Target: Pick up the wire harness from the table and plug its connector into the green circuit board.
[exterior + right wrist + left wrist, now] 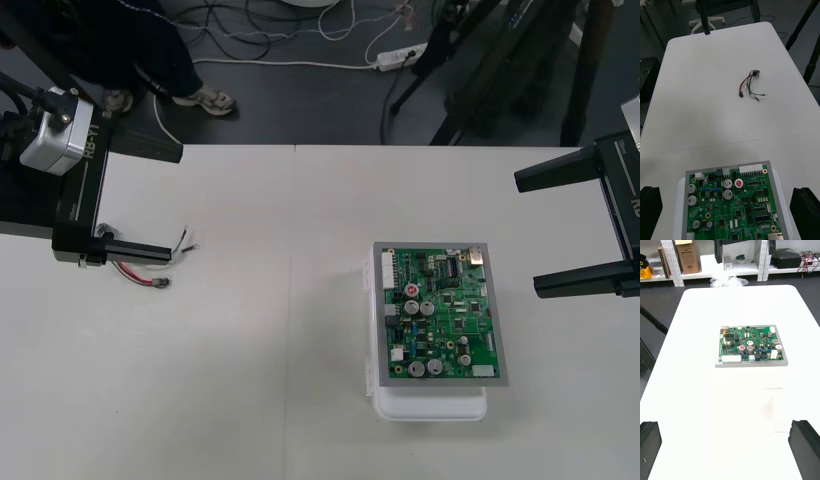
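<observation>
Left hand (158, 200), wide-spread, at harness (748, 84)

table (250, 390): wire harness (140, 274) left, white base (430, 405) right

The left gripper (175, 200) reaches in from the left side and points toward the middle. Its two black fingers (140, 250) are spread wide apart and nothing is between them. The right gripper (527, 232) sits at the right side and points inward. Its fingers (570, 172) are spread just as wide.
</observation>
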Tool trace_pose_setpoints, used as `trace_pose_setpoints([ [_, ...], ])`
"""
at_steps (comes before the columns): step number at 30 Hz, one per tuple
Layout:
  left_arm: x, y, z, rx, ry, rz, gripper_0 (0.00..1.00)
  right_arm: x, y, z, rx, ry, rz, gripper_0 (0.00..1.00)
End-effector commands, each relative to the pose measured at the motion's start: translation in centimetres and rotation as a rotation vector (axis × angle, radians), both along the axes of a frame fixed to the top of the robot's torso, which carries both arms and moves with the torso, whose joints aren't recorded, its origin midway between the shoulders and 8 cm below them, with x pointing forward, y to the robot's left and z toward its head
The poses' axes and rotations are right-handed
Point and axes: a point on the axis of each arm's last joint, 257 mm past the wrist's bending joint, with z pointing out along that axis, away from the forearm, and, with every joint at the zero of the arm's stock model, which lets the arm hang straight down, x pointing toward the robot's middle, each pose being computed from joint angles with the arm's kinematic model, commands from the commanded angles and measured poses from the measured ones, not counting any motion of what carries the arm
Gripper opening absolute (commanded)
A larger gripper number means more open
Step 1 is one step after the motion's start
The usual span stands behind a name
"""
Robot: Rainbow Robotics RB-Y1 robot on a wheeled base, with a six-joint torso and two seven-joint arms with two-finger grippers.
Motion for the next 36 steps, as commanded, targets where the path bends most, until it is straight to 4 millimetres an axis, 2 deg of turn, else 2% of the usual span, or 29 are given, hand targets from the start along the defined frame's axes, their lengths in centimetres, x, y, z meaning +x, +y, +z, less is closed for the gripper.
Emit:
trace_pose_setpoints([
  [1,-1.5,2.6,0.0,0.191,-0.051,-0.05,1.0,0.2,-0.8,0.8,-0.025,0.005,-0.044,1.0],
  [15,-1.6,2.3,0.2,0.176,-0.048,-0.055,1.0,0.2,-0.8,0.8,-0.025,0.005,-0.044,1.0],
  [21,-1.6,1.5,0.3,0.132,-0.05,-0.064,1.0,0.2,-0.8,0.8,-0.025,0.005,-0.044,1.0],
  [36,-1.1,1.6,0.1,0.141,-0.065,-0.054,1.0,0.2,-0.8,0.8,-0.025,0.005,-0.044,1.0],
])
